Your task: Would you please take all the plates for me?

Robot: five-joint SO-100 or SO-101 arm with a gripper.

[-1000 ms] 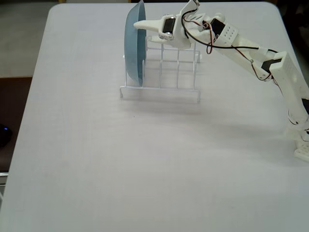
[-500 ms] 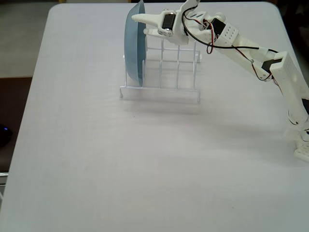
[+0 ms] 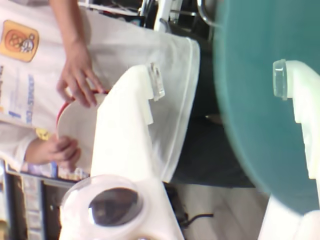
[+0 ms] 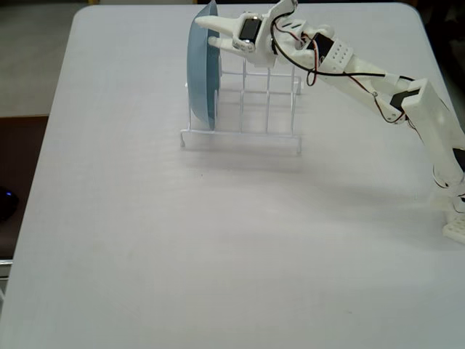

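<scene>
Fixed view: white table filling nearly the whole frame, bare across its lower and left parts, with wide open room there. White arm reaching in from the right edge toward the upper middle. White wire rack standing in the upper middle, near the table's far edge. Light blue plate upright on edge in the rack's leftmost slot; remaining slots to its right open. Gripper at the plate's top rim, one finger laid across the rim, the other just below it; jaws parted, straddling the rim, not clearly clamped.

Wrist view: same plate as a large teal surface filling the right half, its curved edge running top to bottom. Two white fingers apart, one left of the plate's edge, the other over its face at the far right. Shown only here: person in a white shirt at left, hands holding a cream-white plate with a red rim peeking behind it.
</scene>
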